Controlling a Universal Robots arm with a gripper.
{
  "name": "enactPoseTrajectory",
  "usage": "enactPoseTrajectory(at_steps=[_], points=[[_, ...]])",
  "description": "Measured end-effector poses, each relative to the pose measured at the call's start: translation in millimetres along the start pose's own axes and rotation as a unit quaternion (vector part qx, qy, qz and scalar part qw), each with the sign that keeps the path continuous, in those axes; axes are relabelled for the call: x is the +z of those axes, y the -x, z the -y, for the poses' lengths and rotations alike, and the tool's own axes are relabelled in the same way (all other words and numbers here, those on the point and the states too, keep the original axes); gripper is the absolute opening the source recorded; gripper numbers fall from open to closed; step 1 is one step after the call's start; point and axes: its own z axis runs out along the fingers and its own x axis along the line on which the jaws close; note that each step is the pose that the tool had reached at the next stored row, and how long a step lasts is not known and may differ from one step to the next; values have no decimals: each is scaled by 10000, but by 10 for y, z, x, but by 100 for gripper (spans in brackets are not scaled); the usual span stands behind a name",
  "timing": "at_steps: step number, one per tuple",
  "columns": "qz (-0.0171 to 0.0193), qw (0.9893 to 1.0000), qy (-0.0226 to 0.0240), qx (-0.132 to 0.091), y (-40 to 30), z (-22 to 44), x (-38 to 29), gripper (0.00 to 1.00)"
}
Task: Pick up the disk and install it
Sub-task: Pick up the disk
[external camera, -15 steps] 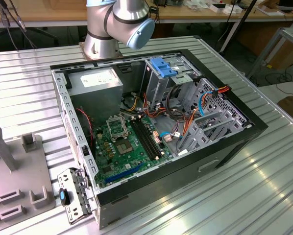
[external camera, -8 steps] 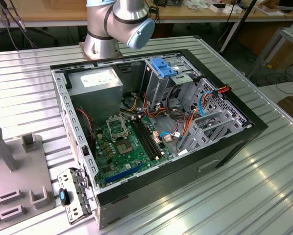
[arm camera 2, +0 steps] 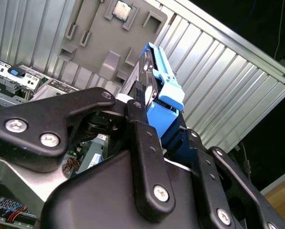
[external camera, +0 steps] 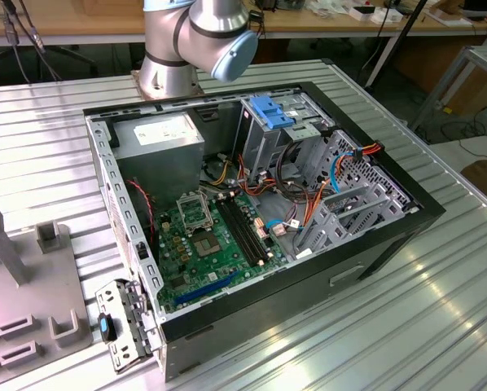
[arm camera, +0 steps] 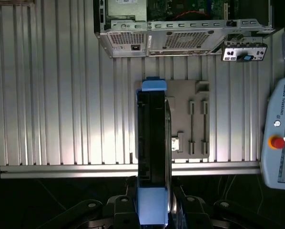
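Note:
The disk (arm camera: 152, 138), a grey-black drive in a bright blue carrier frame, stands on edge between my fingers in both wrist views. My gripper (arm camera: 153, 193) is shut on its upper end. In the second wrist view the disk (arm camera 2: 157, 83) sticks out beyond the black fingers (arm camera 2: 138, 119) of the gripper (arm camera 2: 164, 126), held high above the ribbed metal table. The open computer case (external camera: 252, 204) lies on its side in the exterior view, with a grey drive cage (external camera: 268, 142) at its far end topped by a fixed blue bracket (external camera: 273, 111). The case's rear panel (arm camera: 180, 33) lies beyond the disk's tip.
A grey fixture plate (arm camera: 188, 119) with slots lies on the table below the disk, also at the exterior view's left (external camera: 24, 301). A teach pendant (arm camera: 280, 133) with a red button rests beside it. The arm's base (external camera: 174, 49) stands behind the case.

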Motion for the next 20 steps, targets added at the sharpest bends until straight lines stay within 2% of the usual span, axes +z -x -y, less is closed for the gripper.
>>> enactPoseTrajectory(at_steps=[8, 13, 18, 20], points=[[0, 10000, 0, 0, -2, -99, -1, 37], [0, 10000, 0, 0, -5, -204, -2, 37], [0, 10000, 0, 0, -7, -255, -3, 37], [0, 10000, 0, 0, -8, -302, -4, 37]])
